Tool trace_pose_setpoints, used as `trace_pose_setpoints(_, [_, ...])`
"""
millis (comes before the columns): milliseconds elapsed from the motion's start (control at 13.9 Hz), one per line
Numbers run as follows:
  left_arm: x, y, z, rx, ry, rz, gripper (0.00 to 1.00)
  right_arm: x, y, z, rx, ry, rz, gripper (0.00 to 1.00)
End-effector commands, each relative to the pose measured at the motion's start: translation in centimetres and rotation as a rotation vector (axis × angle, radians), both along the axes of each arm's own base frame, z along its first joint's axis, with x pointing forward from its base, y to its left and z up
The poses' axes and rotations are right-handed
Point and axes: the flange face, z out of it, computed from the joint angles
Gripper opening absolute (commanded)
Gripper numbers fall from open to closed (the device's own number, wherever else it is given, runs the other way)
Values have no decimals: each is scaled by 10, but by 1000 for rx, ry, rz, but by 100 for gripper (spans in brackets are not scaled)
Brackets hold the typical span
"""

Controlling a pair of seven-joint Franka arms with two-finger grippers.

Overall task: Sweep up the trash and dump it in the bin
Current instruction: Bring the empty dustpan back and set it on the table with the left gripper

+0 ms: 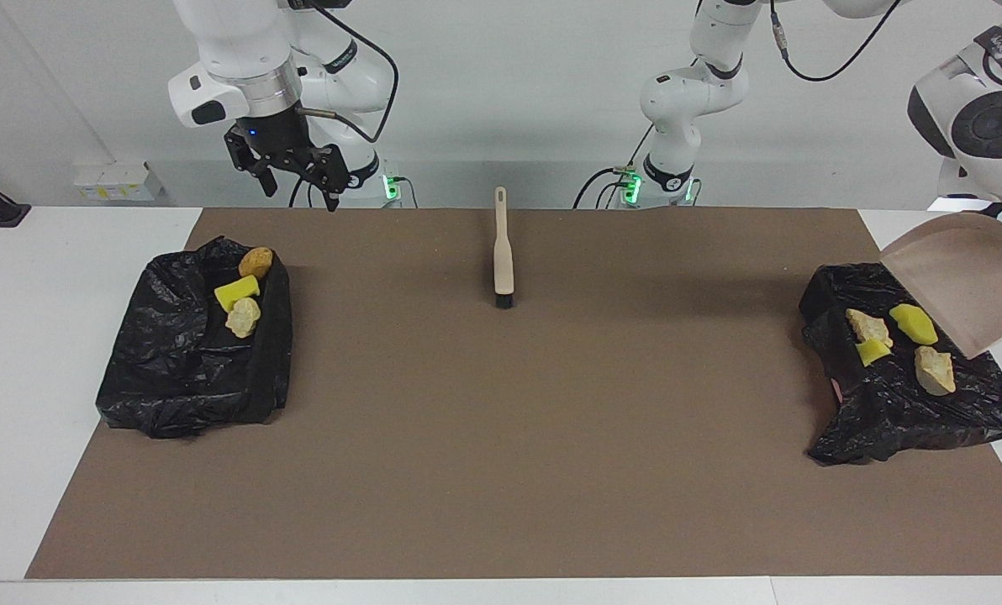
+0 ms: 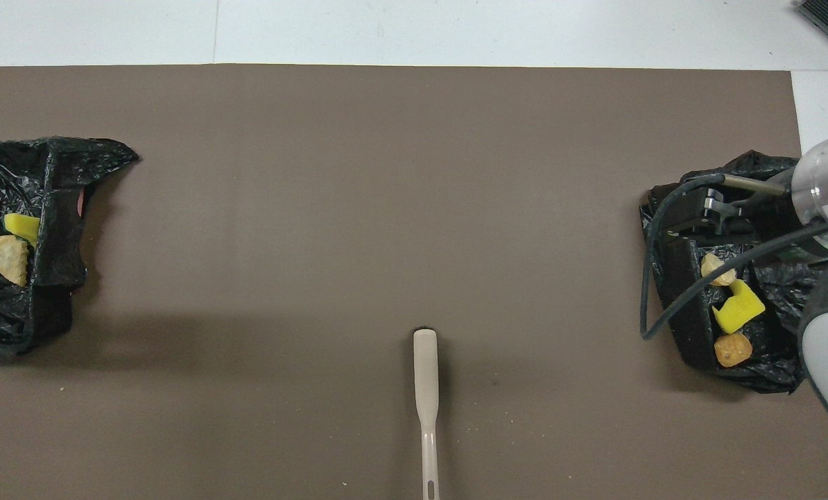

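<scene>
Now you have the left arm up at its own end of the table, tipping the beige plastic dustpan (image 1: 967,281) mouth-down over the black bag-lined bin (image 1: 904,420) there; the left gripper itself is cut off at the edge of the facing view, but it is clamped tight, and what it grips you cannot see, though the pan hangs right below that wrist. Look just under the pan's lip: four pieces of trash lie on the crumpled black plastic, a bright yellow sponge chunk (image 1: 914,323) closest to the lip, a pale cream crumbly lump (image 1: 868,326) with a smaller yellow sponge wedge (image 1: 871,352) touching it, and another cream lump (image 1: 935,370) farther from the robots. Over at the right arm's end, your right gripper (image 1: 297,179) hangs high with its fingers spread wide and nothing in them, above the table edge nearest the robots. The second black bag-lined bin (image 1: 181,386) sits well below it, holding an orange-brown lump (image 1: 255,261), a yellow sponge block (image 1: 236,292) and a cream crumbly piece (image 1: 242,317) in a close row. Between the two bins, the beige long-handled brush (image 1: 503,252) lies flat on the brown mat (image 1: 501,437), bristles pointing away from the robots.
</scene>
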Motion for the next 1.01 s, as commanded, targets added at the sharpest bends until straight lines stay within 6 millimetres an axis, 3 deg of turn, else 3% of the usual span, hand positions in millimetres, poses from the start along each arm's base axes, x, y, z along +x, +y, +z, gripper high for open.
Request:
trace_pose_setpoints(0, [-11,-53,4,40,-49,70,0,-6,-9,-2,-4,-20,18,100])
trace_pose_setpoints(144, [-15,-92,-4,-28,-108,142,0,-5,-9,-1,-3,-35,52,100])
trace_pose_setpoints(503, [-26,-163,-23,-233,-309,378,0,-2,-17,-1,0,-35,77,100])
trace_pose_setpoints(718, [-31,-197,-31,-354,-379,519,0,-2,-19,0,1,-34,125,100])
trace_pose_setpoints(934, [-35,-217,-37,-481,-389,645,0,-2,-19,-1,1,-33,112,100])
